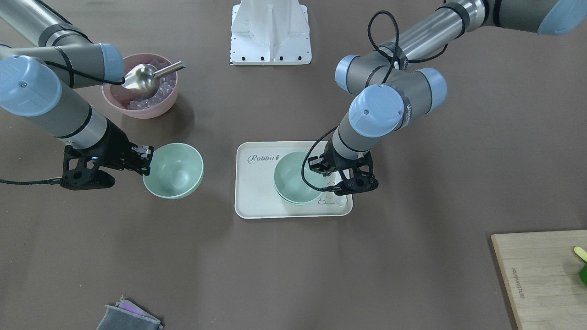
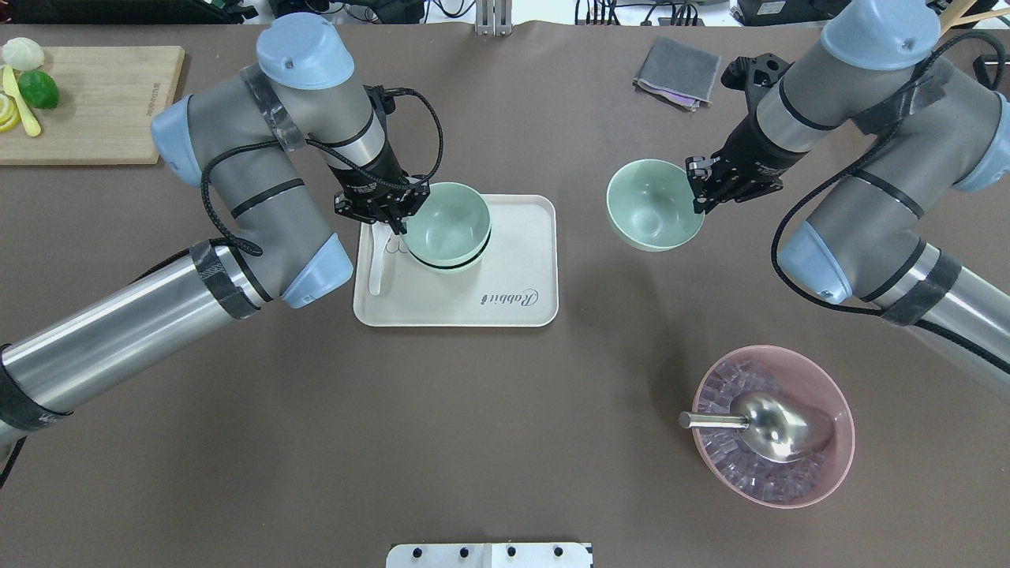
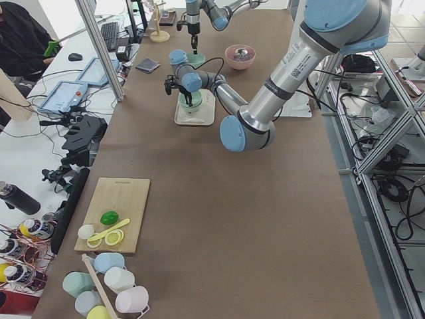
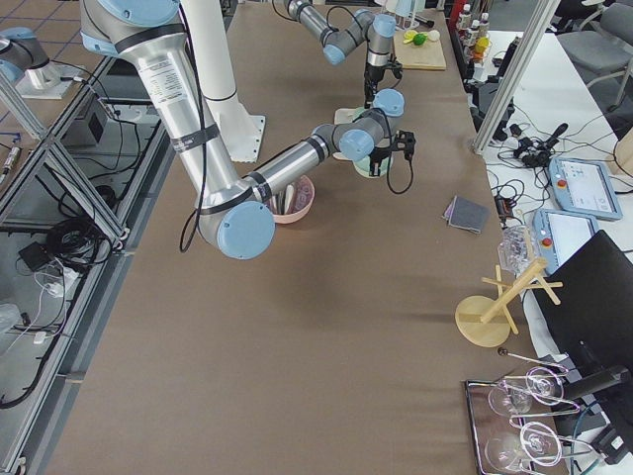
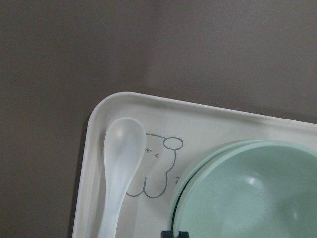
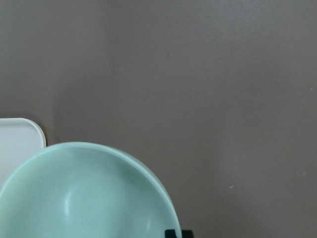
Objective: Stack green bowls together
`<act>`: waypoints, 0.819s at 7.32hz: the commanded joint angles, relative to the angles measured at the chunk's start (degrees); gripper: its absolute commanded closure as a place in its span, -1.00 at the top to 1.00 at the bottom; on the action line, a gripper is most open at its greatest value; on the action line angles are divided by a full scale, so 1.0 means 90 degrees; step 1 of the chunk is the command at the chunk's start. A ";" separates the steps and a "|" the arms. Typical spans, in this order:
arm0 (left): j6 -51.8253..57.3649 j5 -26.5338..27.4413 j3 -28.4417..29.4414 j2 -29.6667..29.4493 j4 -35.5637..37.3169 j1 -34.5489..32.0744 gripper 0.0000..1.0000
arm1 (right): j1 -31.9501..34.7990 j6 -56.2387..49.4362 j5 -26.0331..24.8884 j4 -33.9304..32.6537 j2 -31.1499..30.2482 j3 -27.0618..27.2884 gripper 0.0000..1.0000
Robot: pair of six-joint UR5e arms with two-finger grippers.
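Two pale green bowls (image 2: 446, 225) sit nested on the white tray (image 2: 513, 304) at mid table. My left gripper (image 2: 397, 217) is shut on the near rim of the upper bowl (image 5: 252, 198). The lower bowl's rim (image 5: 190, 171) shows just under and beside it. In the front view this stack (image 1: 293, 181) is at the left gripper (image 1: 326, 173). My right gripper (image 2: 701, 189) is shut on the rim of the third green bowl (image 2: 651, 207) and holds it tilted above the bare table, right of the tray. This bowl also shows in the front view (image 1: 174, 170) and the right wrist view (image 6: 84, 198).
A white plastic spoon (image 5: 119, 168) lies on the tray's left side. A pink bowl (image 2: 832, 473) with ice cubes and a metal scoop (image 2: 777, 426) stands near right. A cutting board (image 2: 95, 102) with fruit lies far left, and a grey cloth (image 2: 677, 72) far right.
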 commanded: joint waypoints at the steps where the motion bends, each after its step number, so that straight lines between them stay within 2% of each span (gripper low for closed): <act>1: -0.0008 0.0000 0.0019 -0.0006 0.0000 0.0000 -1.00 | 0.0000 0.0000 0.0000 0.0000 0.0000 -0.0014 -1.00; 6: -0.0027 0.0049 0.0019 -0.0035 0.0000 0.0000 -1.00 | 0.0000 0.0000 0.0000 0.0000 0.0000 -0.0014 -1.00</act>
